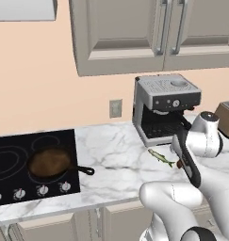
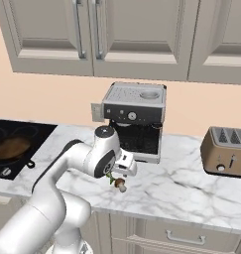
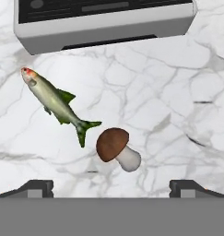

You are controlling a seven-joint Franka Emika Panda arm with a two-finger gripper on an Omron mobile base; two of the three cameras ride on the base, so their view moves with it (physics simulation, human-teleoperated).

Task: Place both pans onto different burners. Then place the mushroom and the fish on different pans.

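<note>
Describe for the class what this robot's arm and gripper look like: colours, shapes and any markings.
The arm is glossy white, built of thick rounded tube sections with bulbous joints and dark grey joint caps. A black strip runs along the forearm in the left base view. The gripper has two small dark, blocky fingertips. No cables or lettering are visible.

No legible text, label, brand, number or sign is appearing in any view. The coffee machine [image 2: 134, 116], the toaster [image 2: 226, 151] and the cooktop knobs [image 1: 42, 190] are showing no readable lettering at this resolution.
</note>
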